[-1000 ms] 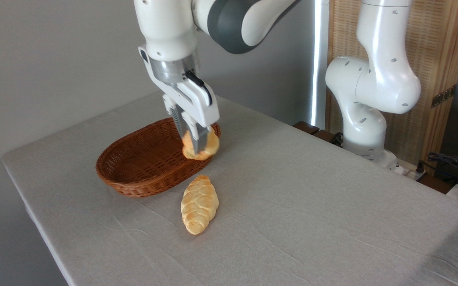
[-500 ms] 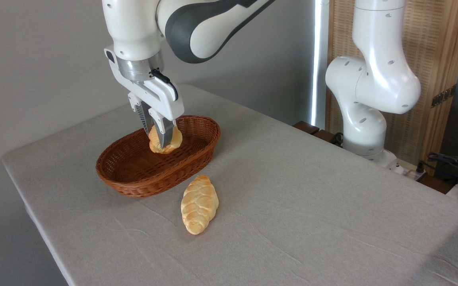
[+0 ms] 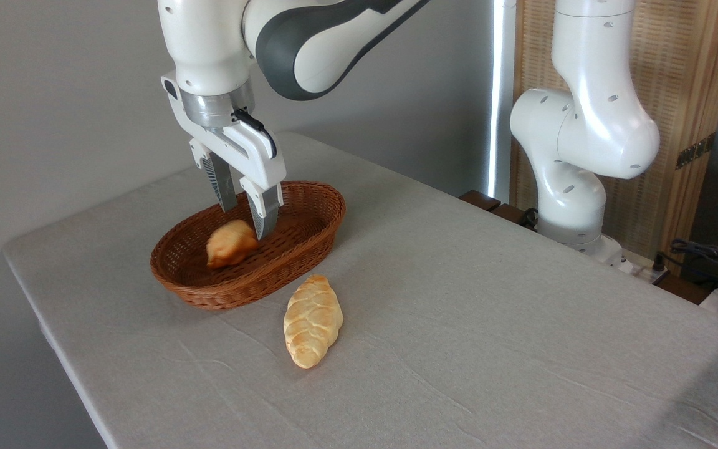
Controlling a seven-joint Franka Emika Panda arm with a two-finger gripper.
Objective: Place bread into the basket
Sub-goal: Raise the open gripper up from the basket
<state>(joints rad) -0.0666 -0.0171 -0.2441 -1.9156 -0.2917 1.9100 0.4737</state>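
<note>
Gripper (image 3: 245, 222) above the wicker basket (image 3: 309, 234), fingers spread apart and holding nothing. Round golden bun (image 3: 229, 243) lying inside the basket, tilted on the woven floor, just below and left of the fingertips. Braided oval loaf (image 3: 311, 320) on the grey tablecloth (image 3: 490, 324), just beside the basket's near rim.

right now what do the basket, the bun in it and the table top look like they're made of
Basket: woven wicker or rattan, reddish-brown with a slight sheen; the plaited strands show along the wall.
Bun: golden-orange, smooth and a bit glossy; it could be real bread or a foam or plastic replica, the look leaves that open.
Table top: covered in matte grey cloth, going by the soft creases.
</note>
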